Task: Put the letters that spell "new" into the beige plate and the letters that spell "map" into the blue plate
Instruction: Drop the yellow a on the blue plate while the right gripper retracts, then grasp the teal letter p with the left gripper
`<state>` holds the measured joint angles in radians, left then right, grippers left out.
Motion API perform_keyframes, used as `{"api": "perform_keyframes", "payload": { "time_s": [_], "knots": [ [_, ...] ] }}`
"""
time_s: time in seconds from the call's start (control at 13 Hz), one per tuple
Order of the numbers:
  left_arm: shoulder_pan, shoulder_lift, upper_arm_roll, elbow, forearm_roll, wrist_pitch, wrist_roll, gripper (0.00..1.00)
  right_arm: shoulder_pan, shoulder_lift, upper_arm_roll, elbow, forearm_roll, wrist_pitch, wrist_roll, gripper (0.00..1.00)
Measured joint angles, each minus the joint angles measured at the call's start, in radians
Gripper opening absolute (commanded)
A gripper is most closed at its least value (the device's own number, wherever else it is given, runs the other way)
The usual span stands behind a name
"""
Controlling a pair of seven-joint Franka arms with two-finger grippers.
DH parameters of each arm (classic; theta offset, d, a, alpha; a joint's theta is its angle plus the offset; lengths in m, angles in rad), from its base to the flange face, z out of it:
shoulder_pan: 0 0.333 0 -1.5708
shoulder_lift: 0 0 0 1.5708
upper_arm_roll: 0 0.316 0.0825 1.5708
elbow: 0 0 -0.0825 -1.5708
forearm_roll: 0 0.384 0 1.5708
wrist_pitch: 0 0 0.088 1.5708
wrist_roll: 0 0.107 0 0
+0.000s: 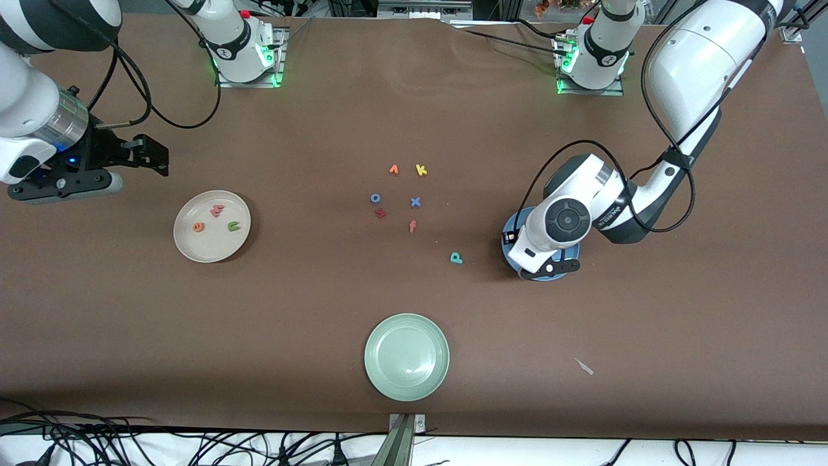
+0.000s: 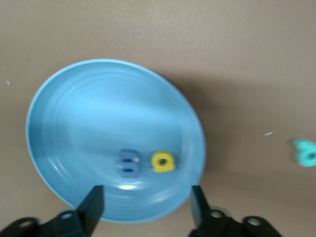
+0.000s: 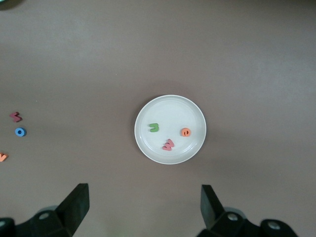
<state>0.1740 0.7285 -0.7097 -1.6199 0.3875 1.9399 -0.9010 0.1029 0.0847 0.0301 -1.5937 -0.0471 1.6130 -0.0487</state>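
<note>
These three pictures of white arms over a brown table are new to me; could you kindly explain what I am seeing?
Two white robot arms work at a brown table. One picture looks down from across the table; the other two come from cameras on each arm's wrist. The left gripper hangs open over the round light blue plate, which holds a blue foam letter and a yellow foam letter; it holds nothing. The right gripper waits open and empty, looking down at the round cream-beige plate with its green, orange and pinkish-red letters. A teal foam letter, other loose letters and a pale green plate lie on the table.
</note>
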Motion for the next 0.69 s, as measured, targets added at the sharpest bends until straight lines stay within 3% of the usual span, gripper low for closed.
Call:
{"api": "perform_keyframes", "payload": {
  "time_s": [0.38, 0.69],
  "knots": [
    [-0.099, 0.031, 0.01, 0.014, -0.014, 0.173, -0.403, 1.0, 0.0, -0.001, -0.025, 0.0, 0.0, -0.002, 0.0, 1.0],
    [-0.267, 0.065, 0.151, 0.05, -0.014, 0.277, -0.704, 1.0, -0.002, -0.002, -0.064, 0.0, 0.0, -0.015, -0.011, 1.0]
  ]
}}
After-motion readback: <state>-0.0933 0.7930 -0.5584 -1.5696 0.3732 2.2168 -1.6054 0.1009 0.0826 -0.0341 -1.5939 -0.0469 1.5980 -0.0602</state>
